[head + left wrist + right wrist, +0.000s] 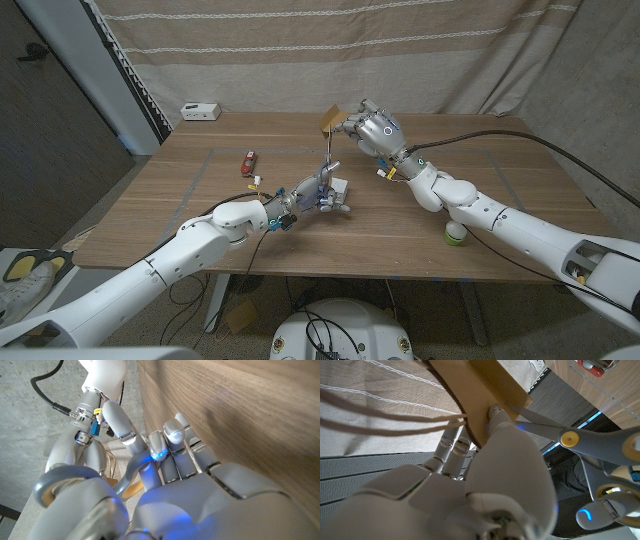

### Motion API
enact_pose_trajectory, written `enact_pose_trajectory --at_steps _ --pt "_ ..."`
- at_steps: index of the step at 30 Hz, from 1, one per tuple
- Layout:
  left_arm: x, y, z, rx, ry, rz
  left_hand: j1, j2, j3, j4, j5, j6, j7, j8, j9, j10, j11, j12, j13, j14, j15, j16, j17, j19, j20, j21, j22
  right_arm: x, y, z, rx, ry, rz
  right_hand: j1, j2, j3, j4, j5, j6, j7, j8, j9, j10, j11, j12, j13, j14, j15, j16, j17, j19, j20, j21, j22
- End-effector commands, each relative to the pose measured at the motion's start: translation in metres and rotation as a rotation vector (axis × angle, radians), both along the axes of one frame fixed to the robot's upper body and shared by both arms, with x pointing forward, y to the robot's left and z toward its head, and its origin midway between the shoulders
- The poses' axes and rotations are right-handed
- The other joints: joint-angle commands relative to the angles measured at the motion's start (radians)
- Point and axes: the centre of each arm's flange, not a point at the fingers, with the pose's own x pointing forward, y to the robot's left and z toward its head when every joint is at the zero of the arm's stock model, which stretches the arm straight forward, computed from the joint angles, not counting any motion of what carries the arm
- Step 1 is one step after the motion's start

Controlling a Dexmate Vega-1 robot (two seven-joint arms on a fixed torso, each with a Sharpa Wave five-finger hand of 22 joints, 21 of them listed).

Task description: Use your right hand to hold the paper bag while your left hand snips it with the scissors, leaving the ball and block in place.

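Observation:
My right hand is raised above the table's far middle and pinches a small brown paper bag at its left side; the bag also appears in the right wrist view. My left hand grips grey scissors with yellow-lined handles, the blades pointing up towards the bag. In the right wrist view the scissors reach the bag's edge beside my right thumb. A red block lies at the left middle of the table. A pale ball sits by my right forearm.
A small white box stands at the table's far left corner. A striped curtain hangs behind the table. A dark cable runs over the right side of the table.

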Motion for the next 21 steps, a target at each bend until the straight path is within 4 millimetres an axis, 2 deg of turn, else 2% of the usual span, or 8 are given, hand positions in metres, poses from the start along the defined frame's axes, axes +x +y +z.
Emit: enact_pose_trajectory --at_steps 1,21 --pt "0.0035 0.0053 -0.0008 -0.01 0.007 0.007 0.009 0.003 -0.141 0.14 0.006 -0.018 0.031 0.004 0.003 0.195 -0.18 -0.003 0.0 0.002 -0.064 0.006 0.005 -0.004 -0.045 0.009 0.004 -0.0024 0.0001 0.0038 -0.034 -0.024 0.019 0.012 0.005 -0.007 0.001 -0.006 0.041 -0.002 0.007 -0.011 -0.003 -0.002 -0.004 0.009 0.009 -0.106 -0.005 0.01 -0.01 -0.146 0.015 0.002" --pt "0.0047 0.0029 -0.0017 0.006 0.016 -0.02 0.007 0.002 -0.141 0.14 0.006 -0.018 0.03 0.008 0.003 0.197 -0.178 -0.003 0.0 0.002 -0.064 0.013 0.006 -0.005 -0.045 0.012 0.01 0.0025 0.004 0.0104 -0.043 -0.046 0.053 0.021 0.012 -0.005 0.007 -0.032 0.059 -0.008 -0.037 -0.047 -0.022 -0.001 -0.023 0.033 -0.021 -0.106 -0.035 0.027 -0.045 -0.15 0.042 0.004"
